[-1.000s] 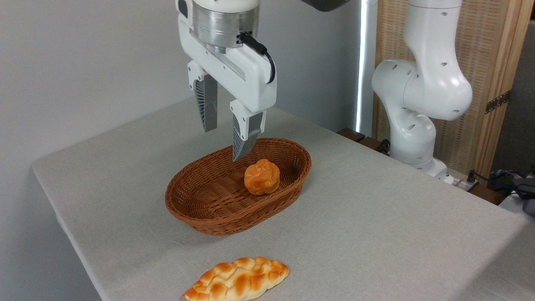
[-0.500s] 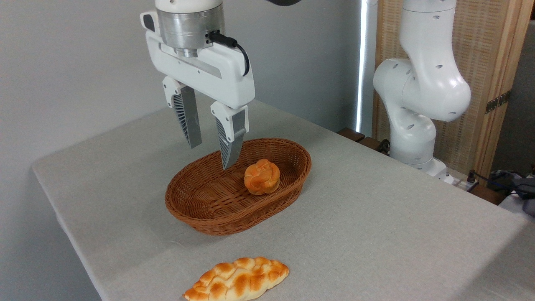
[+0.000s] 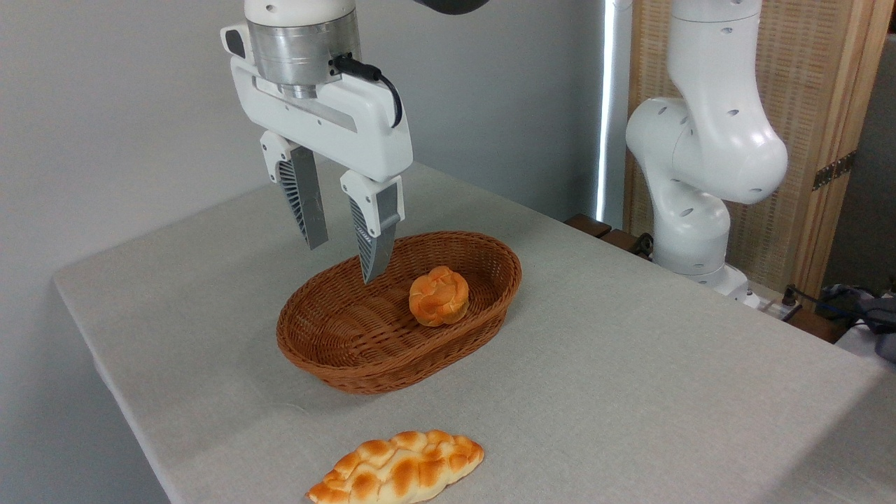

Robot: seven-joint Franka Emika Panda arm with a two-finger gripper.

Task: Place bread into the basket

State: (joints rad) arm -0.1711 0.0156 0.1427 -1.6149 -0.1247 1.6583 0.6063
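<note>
The bread (image 3: 439, 299) lies inside the basket (image 3: 350, 364). The pincer (image 3: 344, 260) hangs above, spread and empty. The bread appears light and soft; grip across its rounded sides.

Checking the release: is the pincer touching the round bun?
Apart. The camera view shows the open pincer raised left of the bun, with basket weave visible between them.

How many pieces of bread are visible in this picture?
2. The small round orange-brown bun lies inside the brown wicker basket; the long braided golden loaf lies on the table, in front of it.
</note>
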